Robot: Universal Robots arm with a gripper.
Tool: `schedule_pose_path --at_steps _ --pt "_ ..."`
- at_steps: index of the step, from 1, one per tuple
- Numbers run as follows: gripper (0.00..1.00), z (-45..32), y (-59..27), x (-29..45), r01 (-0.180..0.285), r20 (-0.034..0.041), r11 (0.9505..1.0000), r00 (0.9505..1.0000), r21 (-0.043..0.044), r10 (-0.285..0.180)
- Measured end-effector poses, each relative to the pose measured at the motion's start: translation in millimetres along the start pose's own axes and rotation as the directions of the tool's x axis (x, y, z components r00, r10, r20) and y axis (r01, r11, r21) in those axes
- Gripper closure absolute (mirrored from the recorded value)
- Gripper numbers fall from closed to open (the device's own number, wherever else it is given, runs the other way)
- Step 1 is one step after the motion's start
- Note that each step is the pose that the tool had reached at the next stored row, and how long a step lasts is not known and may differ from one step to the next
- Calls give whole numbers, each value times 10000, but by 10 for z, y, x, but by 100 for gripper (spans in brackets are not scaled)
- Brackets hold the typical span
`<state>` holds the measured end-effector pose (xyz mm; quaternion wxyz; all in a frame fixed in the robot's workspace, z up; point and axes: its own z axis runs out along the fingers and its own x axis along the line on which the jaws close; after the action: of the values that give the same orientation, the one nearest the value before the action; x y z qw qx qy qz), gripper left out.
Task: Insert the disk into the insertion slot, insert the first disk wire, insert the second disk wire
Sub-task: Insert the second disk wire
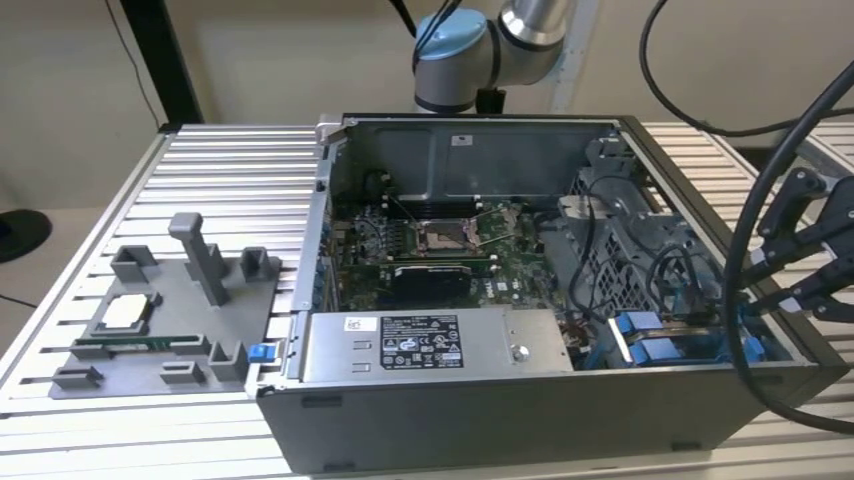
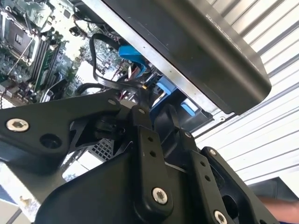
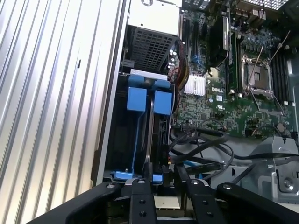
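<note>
The disk (image 1: 643,335) shows in the exterior view as a blue frame in the slot (image 1: 687,338), at the near corner of the open computer case (image 1: 534,420) on the exterior view's right. The gripper (image 1: 790,268) hangs just beside that corner, with black cables (image 1: 747,200) looping past it. A grey power box (image 1: 427,345) lies along the near wall and the green board (image 1: 427,250) sits farther in. A grey parts holder (image 1: 174,320) stands on the slatted table (image 1: 214,170) at the exterior view's left. In the second wrist view the gripper (image 2: 156,116) is close above the disk's blue frame (image 2: 166,86). In the first wrist view the disk (image 3: 140,100) lies in the slot (image 3: 114,140), its two blue tabs at the end away from the gripper (image 3: 163,179), with loose cables (image 3: 201,144) just beside. The gripper is not closed, but whether it is open or gripping, I cannot tell.
</note>
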<state>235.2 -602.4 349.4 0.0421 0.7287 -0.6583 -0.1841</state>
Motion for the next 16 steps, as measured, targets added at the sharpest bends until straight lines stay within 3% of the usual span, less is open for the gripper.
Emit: schedule_pose_path --at_steps 4,12,13,16 --pt "0 20 -8 5 135 -48 9999 9999 48 -135" --pt "0 22 -8 5 177 -65 9998 9998 102 -176" --pt "100 22 -7 5 176 -65 9998 9998 103 -176" --pt "100 22 -7 4 179 -59 9998 9998 106 -179"
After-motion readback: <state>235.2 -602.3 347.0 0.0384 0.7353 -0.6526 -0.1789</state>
